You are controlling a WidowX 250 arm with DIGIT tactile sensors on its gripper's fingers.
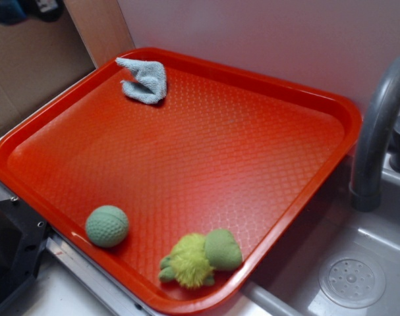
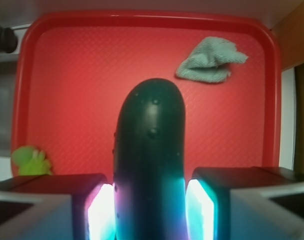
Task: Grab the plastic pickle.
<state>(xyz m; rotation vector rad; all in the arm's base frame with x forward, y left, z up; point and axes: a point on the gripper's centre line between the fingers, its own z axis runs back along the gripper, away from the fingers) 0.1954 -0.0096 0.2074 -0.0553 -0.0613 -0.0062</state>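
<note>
The wrist view shows the pickle (image 2: 149,165) standing between the two fingers of the gripper (image 2: 149,210), its dark, smooth, slightly bumpy body filling the gap and its rounded end pointing away from the camera; the lit pads (image 2: 100,212) press against it on both sides, so the gripper is clamped on the pickle. In the exterior view neither the arm nor the pickle shows up, which suggests the piece is held up above the orange tray (image 1: 331,105) and outside that camera's frame. On the tray, a pale grey-blue cloth (image 1: 144,80) lies crumpled in the far corner by the wall, a pale green dimpled ball (image 1: 107,226) sits close to the near rim, and a fuzzy yellow-green plush toy (image 1: 198,259) rests in the near corner next to the sink. The middle of the tray is bare, and from the wrist camera it spreads out beneath the held piece. A grey faucet (image 1: 377,125) rises over the sink (image 1: 358,276) beside the tray's right edge. The grasp looks done, so the task appears to be at its closing step. What remains is simply to hold the squeeze steady; the piece looks slick, so any slackening could let it slide out through the fingers.
</note>
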